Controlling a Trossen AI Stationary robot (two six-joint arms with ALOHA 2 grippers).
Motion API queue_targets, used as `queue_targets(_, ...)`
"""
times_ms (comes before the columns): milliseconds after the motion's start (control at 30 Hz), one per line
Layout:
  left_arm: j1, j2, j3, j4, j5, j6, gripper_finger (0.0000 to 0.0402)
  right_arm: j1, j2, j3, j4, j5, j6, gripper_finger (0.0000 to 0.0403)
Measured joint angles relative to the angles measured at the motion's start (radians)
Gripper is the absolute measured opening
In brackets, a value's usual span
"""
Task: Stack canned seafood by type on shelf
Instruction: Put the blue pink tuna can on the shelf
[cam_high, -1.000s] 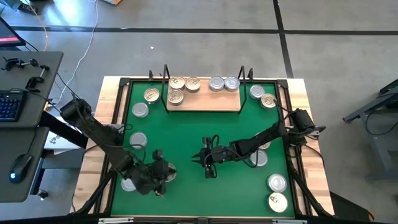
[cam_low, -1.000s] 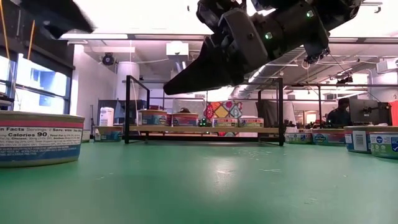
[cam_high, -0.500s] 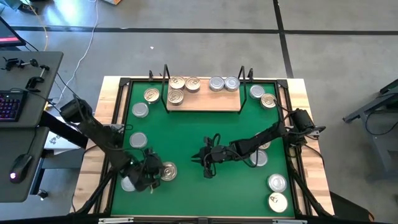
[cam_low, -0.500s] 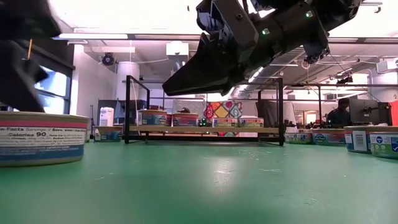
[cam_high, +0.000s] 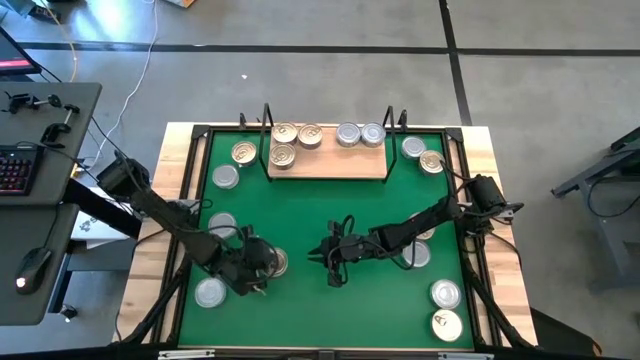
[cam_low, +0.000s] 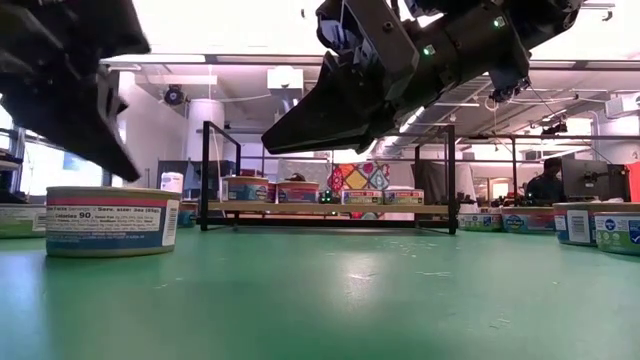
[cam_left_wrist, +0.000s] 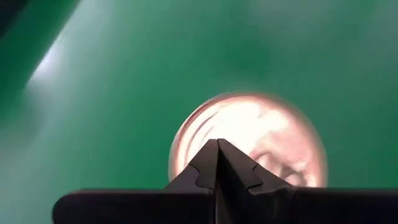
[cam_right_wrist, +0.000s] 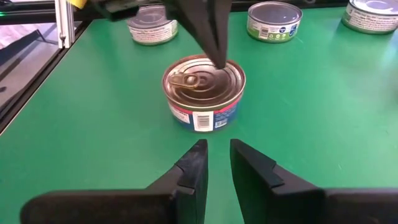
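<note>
- The landmark is the light natural-wood shelf board with black wire uprights, at the far edge of the green mat.
- Left of the shelf, two round flat tins lie on the mat: a gold-lidded one and a silver-lidded one just nearer.
- Well in front of the shelf's left end, the left gripper has its fingers clenched together with nothing between them, the tips poised over the lid of a gold-lidded tin; whether they touch it I cannot tell.
- A silver-lidded tin sits on the mat nearer than that gripper, toward the left front corner.
- On the shelf, three gold-lidded tins cluster at its left end and two silver-lidded tins stand side by side toward its right end.
- Well in front of the shelf's middle, the right gripper hangs above the mat, its fingers a narrow gap apart, grasping nothing.
- Right of the shelf lie a silver-lidded tin and a gold-lidded tin.
</note>
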Motion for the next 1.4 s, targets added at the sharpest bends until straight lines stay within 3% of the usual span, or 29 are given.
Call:
queue_targets(100, -0.016, 0.000, -0.031, -0.021, -0.005, -0.103, 0.0000, 0.000, 0.000, 0.000, 0.000, 0.000, -0.002, 0.0060)
queue_targets(333, -0.063, -0.007, -0.170, 0.171, -0.080, -0.224, 0.0000, 0.000, 0.000, 0.000, -0.001, 0.000, -0.013, 0.0060)
queue_targets(567, -0.093, -0.006, -0.253, 0.328, -0.128, -0.249, 0.0000, 0.001, 0.000, 0.000, 0.034, 0.001, 0.002, 0.0060)
queue_targets(767, -0.113, -0.007, -0.263, 0.334, -0.172, -0.241, 0.0000, 0.006, 0.001, 0.000, 0.042, 0.001, -0.002, 0.0060)
queue_targets(967, -0.113, -0.039, -0.254, 0.319, -0.151, -0.174, 0.0000, 0.006, 0.001, -0.001, 0.045, 0.000, -0.004, 0.0060)
queue_targets(1200, -0.113, -0.040, -0.280, 0.316, -0.162, -0.185, 0.0000, 0.015, 0.001, 0.007, 0.052, -0.017, -0.202, 0.0064)
queue_targets(1400, -0.114, -0.043, -0.309, 0.330, -0.184, -0.199, 0.0000, 0.009, 0.033, 0.075, 0.034, -0.017, -0.358, 0.0131)
